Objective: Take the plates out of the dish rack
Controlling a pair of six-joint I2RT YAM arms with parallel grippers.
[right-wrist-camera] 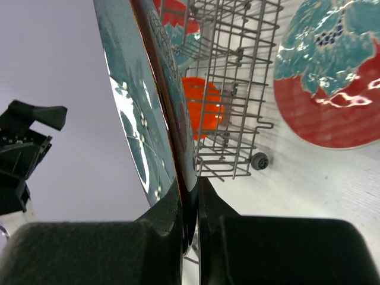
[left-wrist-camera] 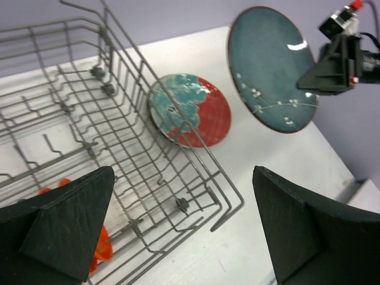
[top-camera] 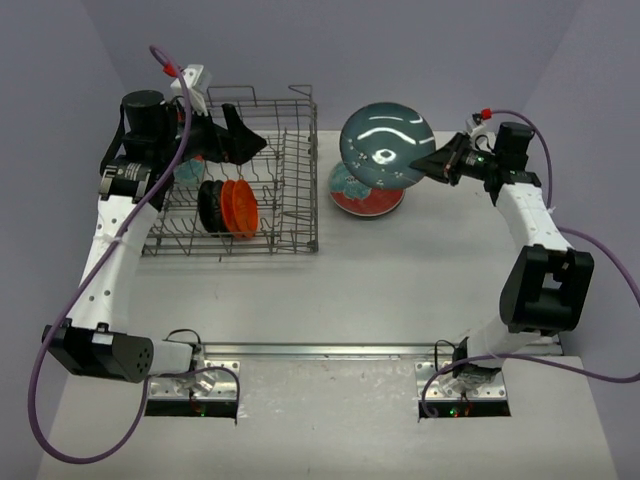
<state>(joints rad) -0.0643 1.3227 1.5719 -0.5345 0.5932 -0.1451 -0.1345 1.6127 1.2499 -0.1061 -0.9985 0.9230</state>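
White table between lilac walls; left tool agape, right tool tight on teal plate.

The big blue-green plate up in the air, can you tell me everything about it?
The teal plate is round, glossy and dark blue-green, with tiny white speckles and a thin brown rim. It looks like glazed ceramic. The right gripper pinches its edge, holding it tilted in the air above the red plate. Nothing else touches it.
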